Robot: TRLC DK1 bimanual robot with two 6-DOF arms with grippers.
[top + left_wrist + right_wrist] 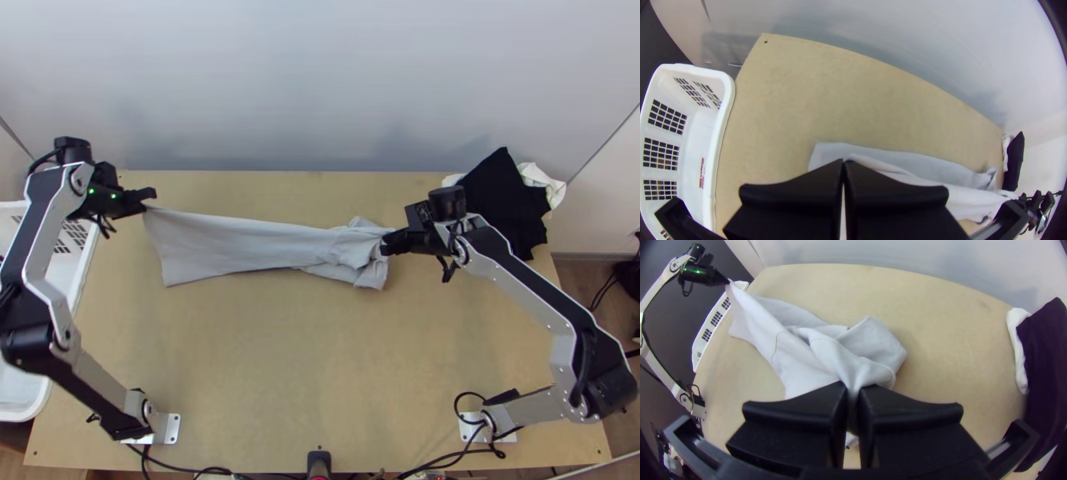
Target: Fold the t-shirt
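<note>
Top view: closed with left pincer [147, 202] on a corner of the light grey t-shirt [232, 242], near the table's [320, 360] far left corner; clamped with right pincer [388, 245] on the bunched end, toward the far right corner. Stretched between, roughly along the far edge, over pale wood. Past the left edge, a white basket [721, 133]; at the far right corner, black cloth [504, 200] over white cloth [544, 176]; behind, a greyish wall [320, 88].

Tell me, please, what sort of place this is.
Probably a robotics lab or workshop: two robot arms are mounted on a wooden table, pale cloth stretched between them, with a white basket alongside.
</note>
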